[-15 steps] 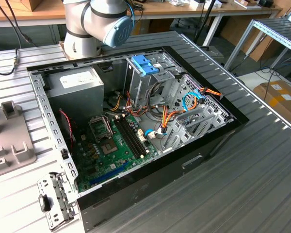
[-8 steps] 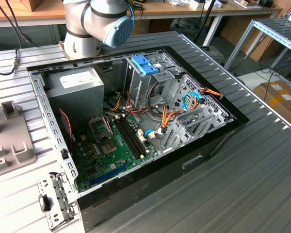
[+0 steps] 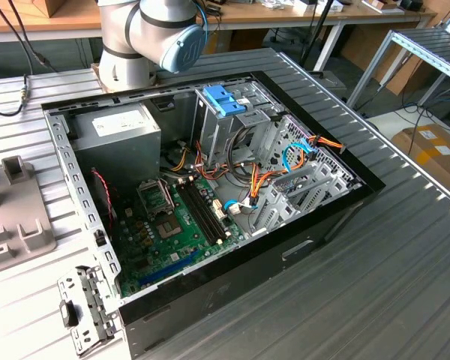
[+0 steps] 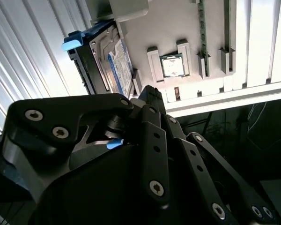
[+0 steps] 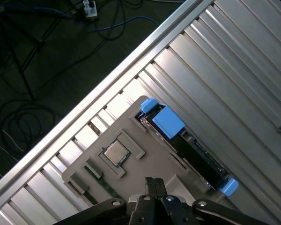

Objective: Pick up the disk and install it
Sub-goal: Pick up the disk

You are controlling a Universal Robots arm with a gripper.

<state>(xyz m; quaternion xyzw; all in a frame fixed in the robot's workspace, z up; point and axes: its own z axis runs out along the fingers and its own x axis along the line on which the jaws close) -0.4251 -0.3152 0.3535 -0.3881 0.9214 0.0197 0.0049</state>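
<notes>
Closest to both wrist cameras is the black gripper [image 5: 154, 183], and in the first wrist view its jaws are pressed together with nothing between them. It hangs above a grey fixture plate [image 5: 150, 157] and touches none of the parts on it; the second wrist view shows its linkage and tip [image 4: 147, 96] in front of that same plate [image 4: 168, 28]. Just beyond the tip is the disk [image 5: 187, 145], standing on edge in a slot along one side of the fixture, with bright blue tabs at both ends. Its white-and-blue label [image 4: 119, 65] faces the plate. Beside it, a square processor chip [image 5: 116, 152] lies flat in its own pocket [image 4: 172, 65], and thin green boards [image 4: 202, 28] stand on edge in slots further along. The fixture rests on the ribbed aluminium tabletop [image 5: 234, 70], past whose edge cables lie on the dark floor [image 5: 37, 47]. In the exterior view, a metal bracket [image 3: 86, 307] lies at lower left, near the open computer case [image 3: 232, 277] in the middle of the frame, with its green motherboard [image 3: 172, 232], grey power-supply box [image 3: 120, 139] and a light-blue latch [image 3: 223, 100]. The arm's base [image 3: 150, 34] stands behind it at the top.
</notes>
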